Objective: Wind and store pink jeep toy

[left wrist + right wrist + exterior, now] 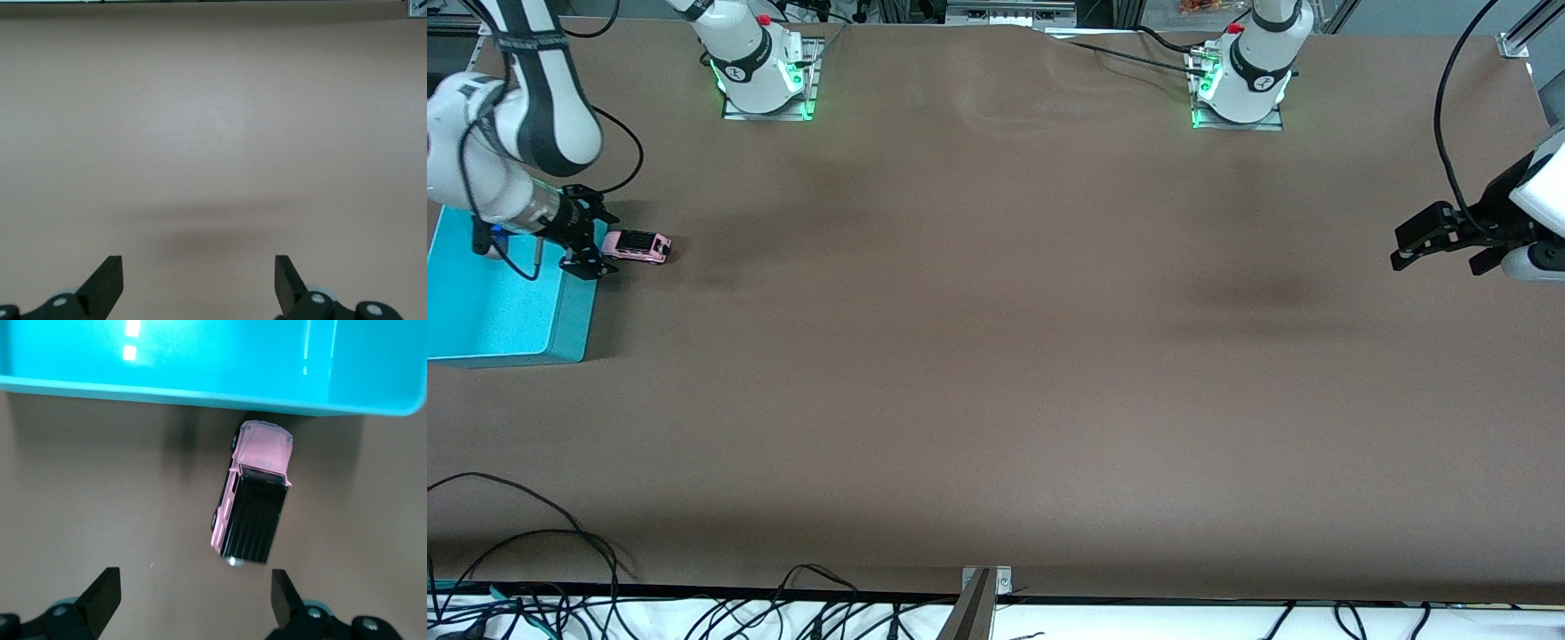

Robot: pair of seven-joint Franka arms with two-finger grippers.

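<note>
From the front camera, the pink jeep toy (637,246) sits on the brown table (996,356) at the right arm's end, just beside the turquoise bin (498,311); the right gripper (587,240) hangs low at the bin's edge next to the toy, holding nothing; the left gripper (1432,244) waits above the table at the left arm's end.

In the left wrist view, the left gripper (199,283) has its fingers spread wide over bare table (213,133).

In the right wrist view, the right gripper (193,600) is spread wide; the pink jeep toy (253,497) stands on its wheels, black roof up, its pink nose close to the turquoise bin (200,360) wall, clear of both fingertips.
</note>
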